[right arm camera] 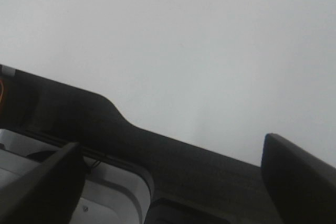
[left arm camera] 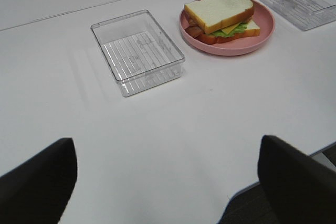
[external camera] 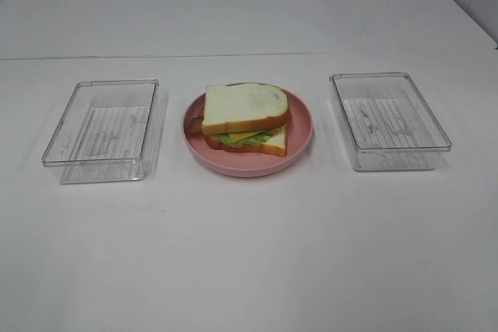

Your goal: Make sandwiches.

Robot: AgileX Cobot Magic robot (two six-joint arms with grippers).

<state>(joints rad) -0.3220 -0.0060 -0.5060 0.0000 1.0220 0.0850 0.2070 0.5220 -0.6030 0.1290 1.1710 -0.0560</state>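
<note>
Sandwich sitting stacked on pink plate; left gripper and right gripper both spread, holding nothing; careless contact risking toppling the layers.

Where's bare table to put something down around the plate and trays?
Free: the wide white tabletop in front of all three items, and the strip behind them. Tighter: the gaps between the round pink plate and each clear plastic tray, left and right. The plate carries the toy sandwich; both trays look empty.
</note>
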